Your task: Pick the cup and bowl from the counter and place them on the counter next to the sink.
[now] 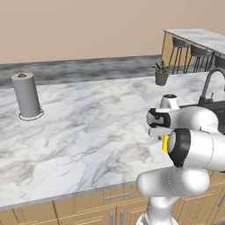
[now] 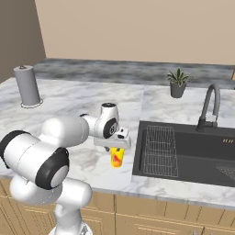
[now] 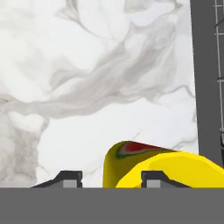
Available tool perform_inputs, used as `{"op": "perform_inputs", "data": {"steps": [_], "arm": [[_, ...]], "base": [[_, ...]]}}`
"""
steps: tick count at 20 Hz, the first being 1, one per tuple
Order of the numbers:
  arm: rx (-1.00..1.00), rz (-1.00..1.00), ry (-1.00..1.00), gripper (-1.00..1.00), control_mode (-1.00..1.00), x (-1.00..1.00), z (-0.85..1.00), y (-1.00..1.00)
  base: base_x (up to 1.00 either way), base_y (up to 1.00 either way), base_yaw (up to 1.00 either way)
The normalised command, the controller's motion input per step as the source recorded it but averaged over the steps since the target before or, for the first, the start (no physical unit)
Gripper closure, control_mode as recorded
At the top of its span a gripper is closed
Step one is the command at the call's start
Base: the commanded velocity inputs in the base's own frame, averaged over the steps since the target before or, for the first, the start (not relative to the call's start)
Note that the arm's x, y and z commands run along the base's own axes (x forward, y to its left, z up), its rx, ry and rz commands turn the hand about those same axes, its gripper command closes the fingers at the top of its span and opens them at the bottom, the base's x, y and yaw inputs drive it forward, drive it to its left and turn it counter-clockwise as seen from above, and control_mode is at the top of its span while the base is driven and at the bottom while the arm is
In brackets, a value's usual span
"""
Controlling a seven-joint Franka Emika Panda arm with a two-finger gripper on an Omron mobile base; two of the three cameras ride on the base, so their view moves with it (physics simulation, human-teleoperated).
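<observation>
cup (image 2: 117, 157): small yellow tapered cup with a red-orange mark, upright on the counter (image 2: 82, 103) just left of the sink (image 2: 183, 153), right under your gripper (image 2: 116, 148)
gripper: jaws look parted across only the cup's left wall in the hand view, one tip overlapping the rim; you can't tell from these frames whether they press on it or stand clear
placement: cup base appears to sit on marble close to the basin edge, so judge this half as at or near done
bowl: none visible here, you'll likely need to go find it
handling: judge the cup light, rigid, smooth-walled, so slippery; taper means a pinch low down may squeeze it upward
where to grip: take it across the upper wall just below the rim, fingers on opposite sides, straight down from above
risk: cup is small and tips easily, lift clear vertically so a fingertip doesn't drag it toward the sink edge
others: paper towel roll (image 1: 27, 96) and potted plant (image 2: 177, 82) well apart, tap (image 2: 209, 106) behind basin
</observation>
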Motion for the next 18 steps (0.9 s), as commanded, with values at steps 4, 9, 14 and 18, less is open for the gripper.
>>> {"op": "perform_inputs", "data": {"steps": [4,9,14,18], "arm": [[0.00,0.00,0.00,-1.00,-1.00,-0.05,0.00,0.00],[0.00,0.00,0.00,-1.00,-1.00,0.00,0.01,0.00],[-0.01,0.00,0.00,-1.00,-1.00,0.00,0.08,0.00],[-0.02,0.00,0.00,-1.00,-1.00,0.00,0.15,0.00]], "base": [[0.00,0.00,0.00],[0.00,0.00,0.00],[0.00,0.00,0.00],[0.00,0.00,0.00]]}}
